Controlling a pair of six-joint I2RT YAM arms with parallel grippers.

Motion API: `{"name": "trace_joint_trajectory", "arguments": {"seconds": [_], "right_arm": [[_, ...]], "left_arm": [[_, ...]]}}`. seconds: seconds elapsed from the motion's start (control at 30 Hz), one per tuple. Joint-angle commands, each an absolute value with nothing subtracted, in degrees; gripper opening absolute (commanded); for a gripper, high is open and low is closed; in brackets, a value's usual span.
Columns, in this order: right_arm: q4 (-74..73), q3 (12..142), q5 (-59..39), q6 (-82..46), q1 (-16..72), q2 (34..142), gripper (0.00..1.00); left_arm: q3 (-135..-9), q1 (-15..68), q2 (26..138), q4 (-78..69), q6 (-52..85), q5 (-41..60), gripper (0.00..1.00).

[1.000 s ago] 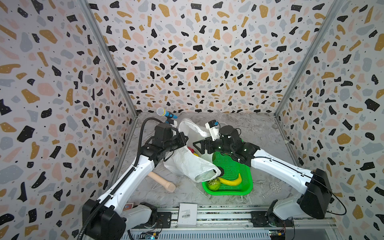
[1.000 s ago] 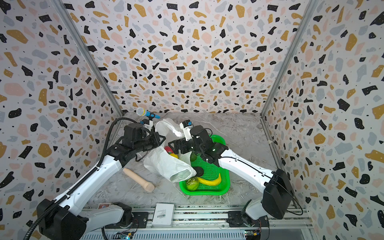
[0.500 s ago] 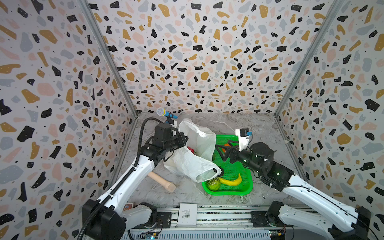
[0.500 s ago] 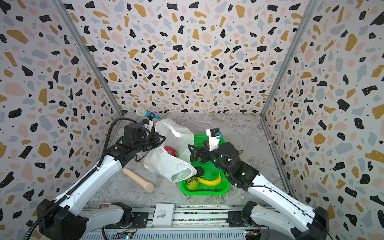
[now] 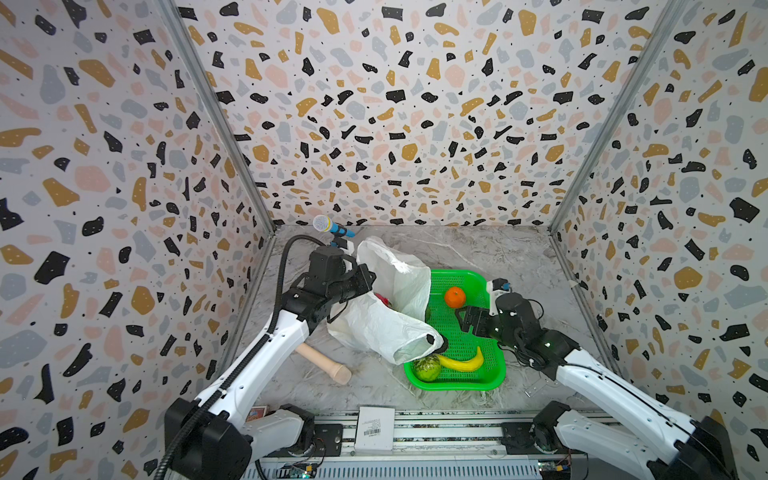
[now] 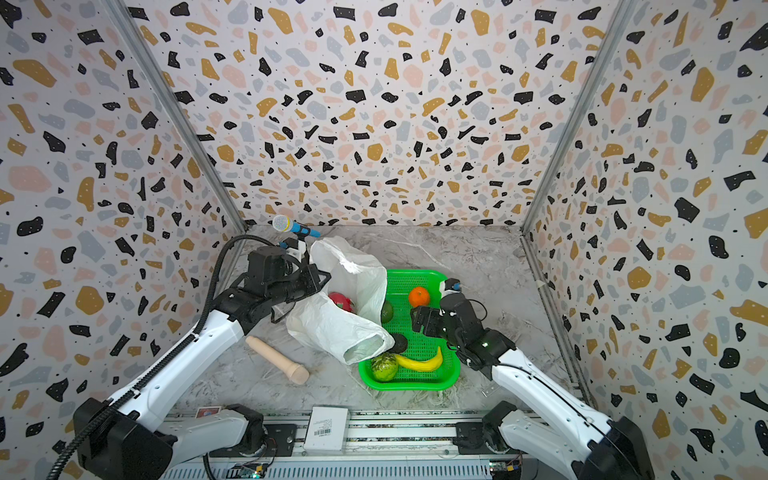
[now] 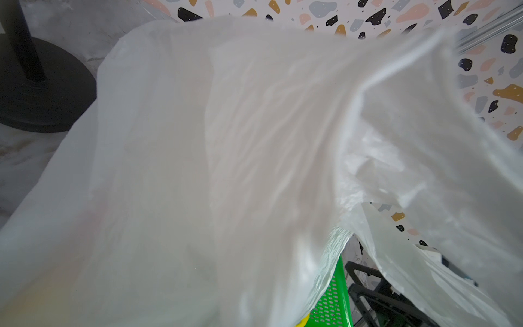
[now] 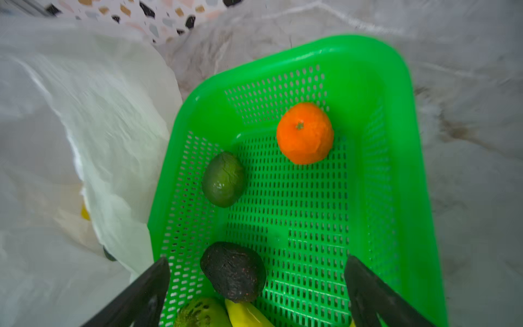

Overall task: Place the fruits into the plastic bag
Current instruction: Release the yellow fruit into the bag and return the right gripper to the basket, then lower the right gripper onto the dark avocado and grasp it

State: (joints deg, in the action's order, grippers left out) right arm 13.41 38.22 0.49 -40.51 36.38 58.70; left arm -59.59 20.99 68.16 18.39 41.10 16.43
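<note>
Five fruits lie in the green basket (image 5: 457, 385). The orange (image 5: 455, 297) sits toward the far end, the round green fruit (image 8: 223, 179) is against the wall beside the bag, and the dark avocado (image 8: 233, 271) is nearer the middle. The bumpy green fruit (image 5: 427, 367) and banana (image 5: 461, 361) touch each other at the near end. The dragon fruit (image 6: 341, 301) is already in the plastic bag (image 5: 374, 328), red showing in the opening. A small yellow piece (image 8: 85, 212) shows faintly through the film.

The bag rests on the tabletop (image 5: 478, 253) just beside the basket, and one flap spills over the basket's edge by the avocado. Your left jaws are closed on the bag's raised edge, lifting it so the mouth gapes. Your right jaws stand wide open and empty above the basket, with the avocado between them but untouched.

The avocado looks like your pick. Come straight down with the jaws centred across its middle. Keep clear of the drooping flap and the mesh wall, because thin film snags easily. Close gently, since a rounded toy can squirt out. Hold the left arm steady so the mouth does not collapse. Carry the fruit over the rim and let go well inside.

Leave the wooden cylinder (image 5: 322, 362) and the microphone (image 5: 330, 226) alone.
</note>
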Motion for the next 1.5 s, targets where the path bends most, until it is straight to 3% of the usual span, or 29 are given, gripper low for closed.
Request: {"name": "trace_joint_trajectory", "arguments": {"seconds": [0.0,0.3,0.53,0.9,1.47], "right_arm": [[16.05,41.3,-7.42,-36.8,36.3,64.33,0.97],[18.45,48.11,-12.23,-28.09,41.45,80.01,0.97],[23.05,53.64,-4.38,-24.72,47.07,87.93,0.99],[23.07,52.9,3.43,-28.34,46.44,89.88,0.98],[18.99,50.49,-0.63,-29.54,43.33,87.33,0.9]], "left_arm": [[-59.22,20.67,67.33,17.58,40.7,16.3,0.0],[-58.74,20.66,67.32,17.48,40.97,16.32,0.0],[-58.74,20.66,67.32,17.56,40.83,16.38,0.0],[-58.62,20.74,67.5,17.39,40.98,16.52,0.0],[-58.95,20.66,67.85,17.32,40.94,16.84,0.0]]}}
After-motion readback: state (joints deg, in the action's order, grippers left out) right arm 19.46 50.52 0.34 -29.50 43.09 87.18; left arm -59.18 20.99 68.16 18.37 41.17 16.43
